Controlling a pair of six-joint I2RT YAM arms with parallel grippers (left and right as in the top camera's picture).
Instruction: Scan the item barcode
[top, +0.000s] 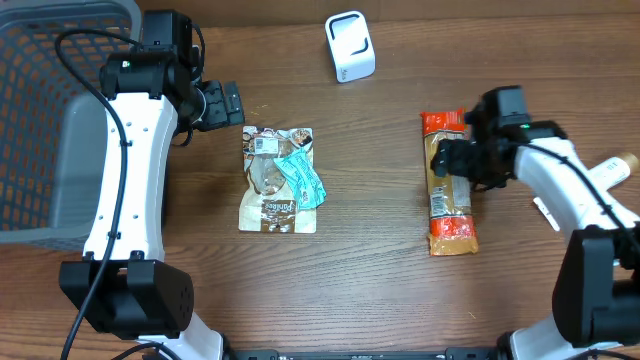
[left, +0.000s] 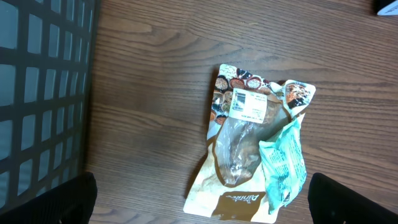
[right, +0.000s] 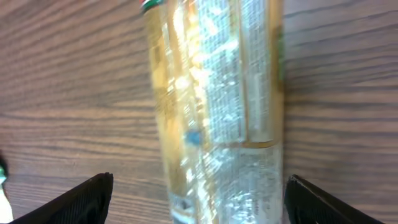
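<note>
A long orange and red snack packet (top: 450, 190) lies flat on the wooden table at the right. My right gripper (top: 447, 160) hovers over its upper half, open; in the right wrist view its fingers (right: 84, 198) stand on either side of the shiny packet (right: 217, 106) with gaps on both sides. A white barcode scanner (top: 350, 46) stands at the back centre. A beige pouch (top: 275, 185) with a teal packet (top: 303, 178) on it lies at centre left. My left gripper (top: 228, 103) hangs open above and left of the pouch (left: 239, 149), holding nothing.
A grey mesh basket (top: 45, 110) fills the left side, seen also as the basket wall (left: 37, 93) in the left wrist view. A pale bottle-like object (top: 618, 168) lies at the right edge behind my right arm.
</note>
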